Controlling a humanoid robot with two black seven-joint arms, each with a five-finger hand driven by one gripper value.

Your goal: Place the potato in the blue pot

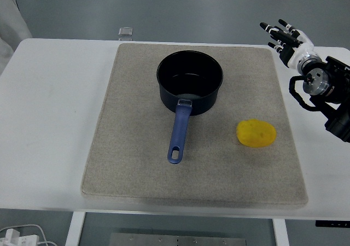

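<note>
The task is at its very start: the potato (256,134) is not yet picked up. It lies on the beige mat (136,164), on the right part, to the right of the pot's handle (179,132) and well apart from it. The blue pot (190,82) stands upright near the far middle of the mat, and its handle points toward the near edge of the table (49,126). The inside of the pot looks empty.

The right hand (284,37) is above the far right corner of the mat, at the right side of the table. Its fingers are stretched out and a little spread, pointing up and to the left in the picture. It holds nothing and touches nothing. The black arm behind it comes in from the right edge. The left arm cannot be seen.

The next step seems to be the reach toward the potato. For the next move, the hand probably must come nearer and lower, down to the potato, with the fingers open wide enough to go around its rounded body. The potato is smooth and oval, so it may roll on the mat if it is pushed from one side only. After the grasp, it must be lifted and carried left and farther over the rim of the pot.

A small clear object (126,31) lies at the far edge of the table, beyond the mat.
</note>
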